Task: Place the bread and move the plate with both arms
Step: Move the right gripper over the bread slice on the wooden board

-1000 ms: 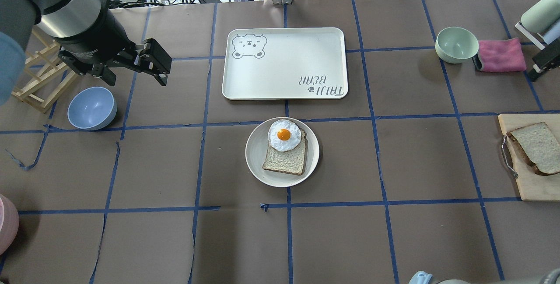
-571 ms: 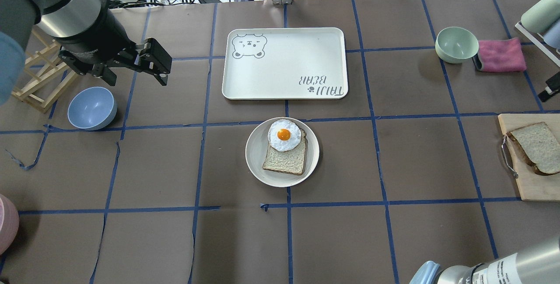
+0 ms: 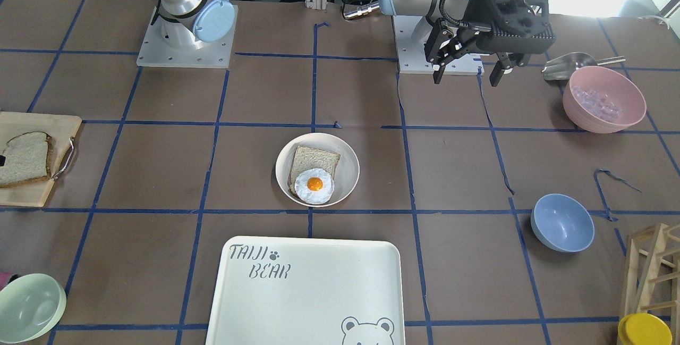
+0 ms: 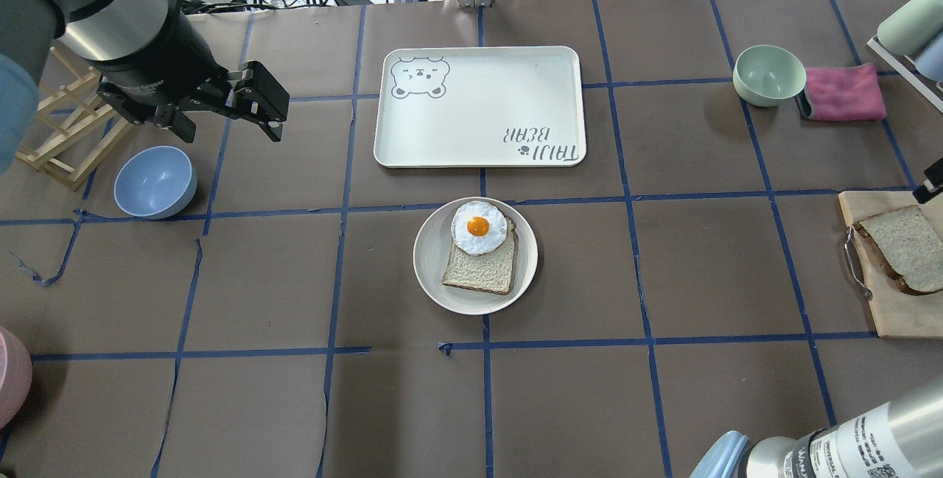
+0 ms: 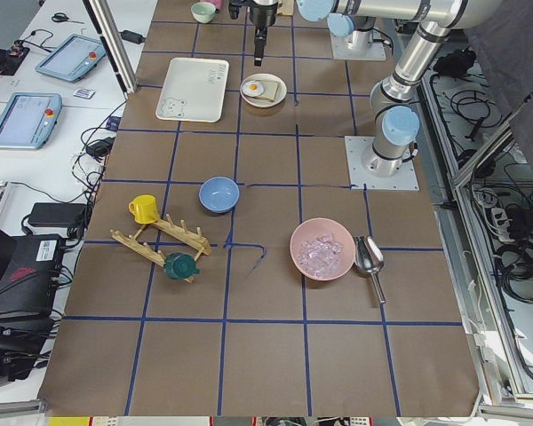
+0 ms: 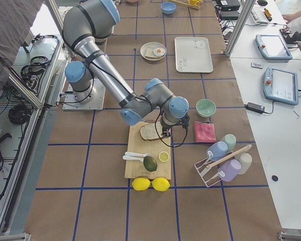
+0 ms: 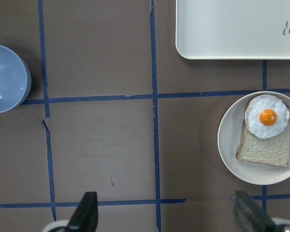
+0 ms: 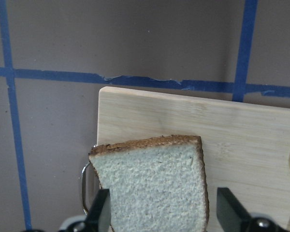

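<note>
The bread, a large slice with a dark crust, lies on a wooden cutting board at the table's right edge. My right gripper is open just above it, one finger on each side of the slice. In the overhead view only a tip of the gripper shows. The cream plate sits mid-table and holds a smaller slice with a fried egg. My left gripper is open and empty, high over the far left, well away from the plate.
The TAIJI BEAR tray lies just beyond the plate. A blue bowl and a wooden rack are at the left. A green bowl and a pink cloth are at the far right. A pink bowl stands near the left arm's base.
My right gripper has moved down and across to over the cutting board, and its forearm has come into view at the bottom right. The left arm has barely moved.
</note>
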Robot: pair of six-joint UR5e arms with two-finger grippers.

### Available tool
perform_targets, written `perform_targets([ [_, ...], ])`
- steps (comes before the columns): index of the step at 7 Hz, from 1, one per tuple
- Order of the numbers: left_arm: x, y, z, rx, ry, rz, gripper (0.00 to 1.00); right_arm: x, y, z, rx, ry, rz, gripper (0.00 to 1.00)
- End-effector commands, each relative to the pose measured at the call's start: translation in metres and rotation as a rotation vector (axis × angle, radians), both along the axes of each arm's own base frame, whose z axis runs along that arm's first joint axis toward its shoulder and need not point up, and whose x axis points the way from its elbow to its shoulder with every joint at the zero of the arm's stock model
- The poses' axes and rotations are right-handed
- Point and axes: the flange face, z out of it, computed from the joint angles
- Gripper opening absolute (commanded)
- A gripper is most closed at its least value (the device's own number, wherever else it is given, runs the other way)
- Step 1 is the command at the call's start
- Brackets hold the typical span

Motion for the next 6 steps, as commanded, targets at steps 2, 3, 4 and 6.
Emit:
perform_targets([
  [2, -0.0008, -0.0001, 0.0007, -0.001, 0.008, -0.002, 1.0, -0.0014, 0.0244, -0.0353, -0.004, 0.094, 0.046, 0.63],
  [3, -0.0012, 0.0007, 0.0014, -0.003, 0.005, -0.002, 1.0, -0.0031, 0.0257, -0.0355, -0.007, 0.089, 0.041, 0.63],
  [4, -0.0012, 0.0013, 0.002, -0.003, 0.005, -0.003, 1.0, -0.0034, 0.0258, -0.0363, -0.004, 0.089, 0.044, 0.6],
  [6, -0.0013, 0.0019, 0.0027, -0.005, 0.007, -0.003, 1.0, -0.0092, 0.0304, -0.037, -0.012, 0.079, 0.067, 0.5],
])
